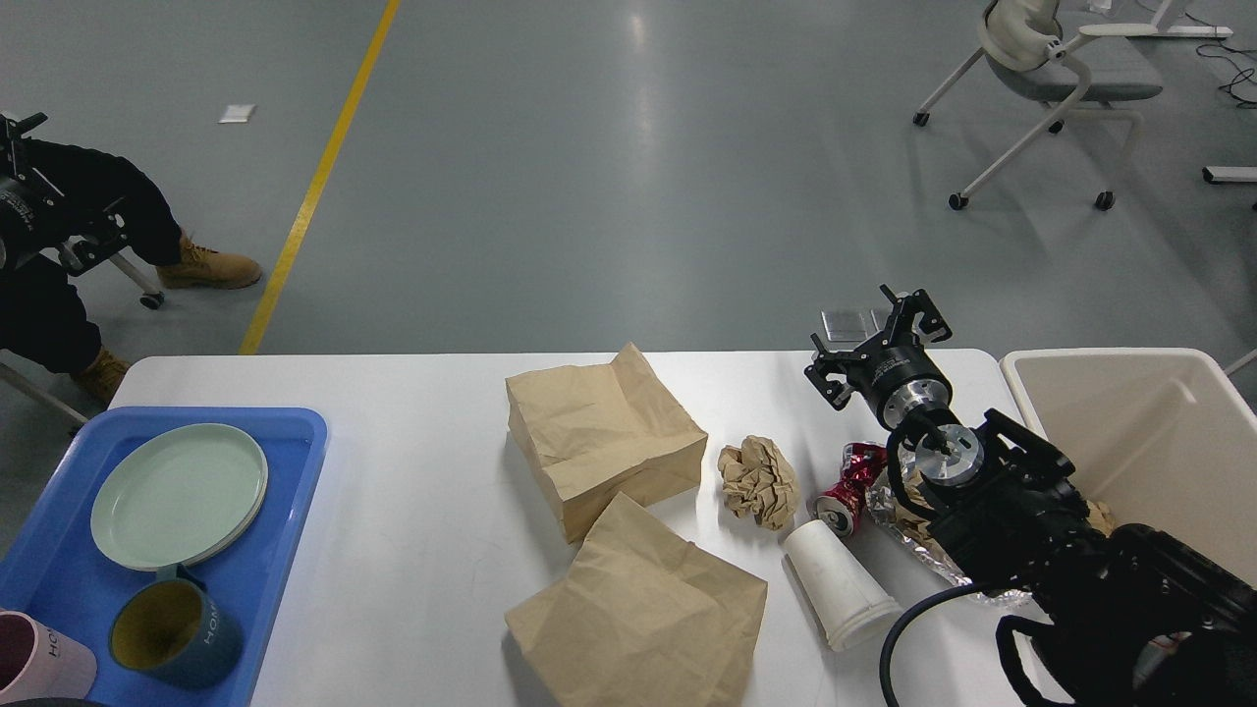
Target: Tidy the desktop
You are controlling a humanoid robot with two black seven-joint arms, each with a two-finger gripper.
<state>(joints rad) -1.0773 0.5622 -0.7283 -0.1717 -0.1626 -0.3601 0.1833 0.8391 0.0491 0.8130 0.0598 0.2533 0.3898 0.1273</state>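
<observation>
The white desktop (412, 471) holds litter. Two crumpled brown paper bags lie mid-table, one farther back (599, 437) and one nearer (638, 609). To their right lie a brown paper ball (758, 477), a crushed red can (849, 486), a white paper cup (835, 584) on its side and a foil wrapper (899, 530) partly under my right arm. My right gripper (872, 337) is open and empty above the desktop's far right edge, behind the can. My left gripper (44, 196) shows small and dark at the far left, above the floor, against a person's black trousers.
A beige bin (1139, 442) stands off the desktop's right end. A blue tray (295, 471) at the left holds a green plate (177, 496), a blue mug (172, 638) and a pink mug (39, 668). A seated person and an office chair (1061, 88) are beyond.
</observation>
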